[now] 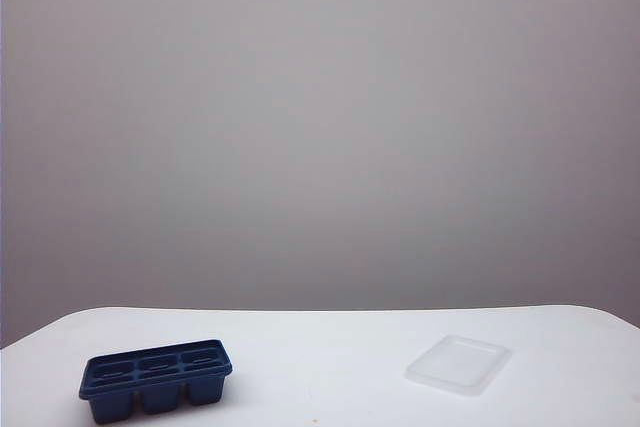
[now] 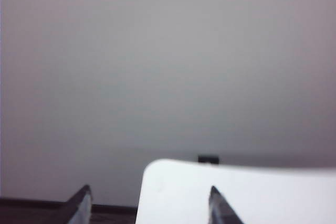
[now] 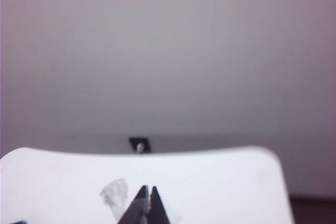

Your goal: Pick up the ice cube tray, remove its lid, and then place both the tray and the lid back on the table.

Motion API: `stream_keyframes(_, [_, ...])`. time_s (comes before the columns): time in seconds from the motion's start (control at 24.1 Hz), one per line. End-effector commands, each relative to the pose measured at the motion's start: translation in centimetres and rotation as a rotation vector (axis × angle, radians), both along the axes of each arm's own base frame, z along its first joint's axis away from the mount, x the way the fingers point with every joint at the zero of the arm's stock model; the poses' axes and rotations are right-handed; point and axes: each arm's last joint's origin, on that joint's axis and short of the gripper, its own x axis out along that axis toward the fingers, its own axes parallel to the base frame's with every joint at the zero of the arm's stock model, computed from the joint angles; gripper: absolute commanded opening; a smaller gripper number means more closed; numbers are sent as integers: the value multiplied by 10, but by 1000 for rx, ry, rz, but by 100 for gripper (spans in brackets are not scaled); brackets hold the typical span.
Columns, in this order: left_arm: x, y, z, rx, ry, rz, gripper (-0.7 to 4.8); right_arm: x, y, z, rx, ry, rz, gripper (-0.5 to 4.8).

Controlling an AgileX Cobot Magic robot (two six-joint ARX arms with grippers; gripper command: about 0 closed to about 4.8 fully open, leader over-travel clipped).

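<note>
The dark navy ice cube tray (image 1: 156,378) stands uncovered on the white table (image 1: 320,357) at the front left, its six compartments showing. The translucent lid (image 1: 458,363) lies flat on the table at the right, well apart from the tray. Neither arm appears in the exterior view. In the left wrist view my left gripper (image 2: 149,188) is open, with nothing between its fingers, and looks level over the table's corner (image 2: 262,192). My right gripper (image 3: 148,188) is shut with its tips together and nothing in them. The lid (image 3: 115,192) lies on the table just beyond and beside those tips.
A plain grey wall fills the background in every view. A small dark fixture (image 2: 208,159) sits beyond the table's far edge and also shows as a dark fixture (image 3: 139,144) in the right wrist view. The table's rounded corners and edges show in both wrist views.
</note>
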Motion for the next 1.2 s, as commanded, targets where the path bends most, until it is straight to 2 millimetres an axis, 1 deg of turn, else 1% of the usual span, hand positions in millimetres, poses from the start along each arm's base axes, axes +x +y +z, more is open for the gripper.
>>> stream_keyframes(0.04, [0, 1, 0, -48, -10, 22, 272, -5, -1, -21, 110, -12, -35, -6])
stream_keyframes(0.08, [2, 0, -5, -46, 4, 22, 272, -8, -2, -34, 152, -30, -68, -6])
stream_keyframes(0.12, [3, 0, -10, -44, 18, 22, 272, -10, -2, -40, 158, -36, -99, -6])
stream_keyframes(0.17, [8, -1, -21, -41, 34, 18, 272, -13, -3, -47, 168, -46, -126, -6])
stream_keyframes(0.21, [12, -1, -29, -40, 41, 15, 272, -14, -4, -52, 176, -52, -135, -5])
stream_keyframes(0.25, [17, -2, -42, -36, 47, 8, 272, -16, -4, -58, 177, -62, -134, -6])
stream_keyframes(0.42, [26, -7, -71, -32, 65, -105, 271, -17, -4, -80, 175, -60, -134, -5])
stream_keyframes(0.5, [27, -7, -75, -33, 62, -106, 264, -15, -4, -90, 171, -31, -137, -5])
stream_keyframes(0.58, [25, -8, -75, -5, 41, -163, 159, -13, -4, -97, 163, -11, -157, -6])
stream_keyframes(0.62, [24, -9, -75, 24, 34, -189, 145, -13, -5, -99, 157, -5, -173, -6])
stream_keyframes(0.75, [23, -9, -79, 53, 56, -186, 142, -13, -5, -103, 103, 12, -199, -6])
stream_keyframes(0.79, [24, -9, -83, 55, 71, -181, 121, -13, -6, -106, 78, 30, -221, -6])
stream_keyframes(0.83, [25, -8, -85, 65, 79, -176, 117, -13, -6, -108, 64, 40, -220, -6])
stream_keyframes(0.91, [27, -7, -96, 69, 113, -100, 115, -11, -6, -117, 59, 72, -220, -6])
stream_keyframes(0.96, [27, -5, -101, 76, 141, -30, 114, -11, -6, -125, 54, 113, -223, -6])
stream_keyframes(1.04, [27, -3, -101, 79, 146, 37, 110, -11, -6, -124, 45, 109, -230, -5])
stream_keyframes(1.08, [27, -2, -101, 80, 146, 40, 100, -11, -6, -123, 46, 97, -236, -4])
stream_keyframes(1.12, [27, -3, -102, 81, 156, 24, 51, -11, -6, -123, 46, 97, -236, 14])
stream_keyframes(1.16, [26, -3, -104, 83, 174, 18, 46, -11, -6, -124, 45, 105, -234, 25])
stream_keyframes(1.2, [26, -3, -104, 85, 180, 5, 42, -11, -6, -124, 44, 110, -234, 26])
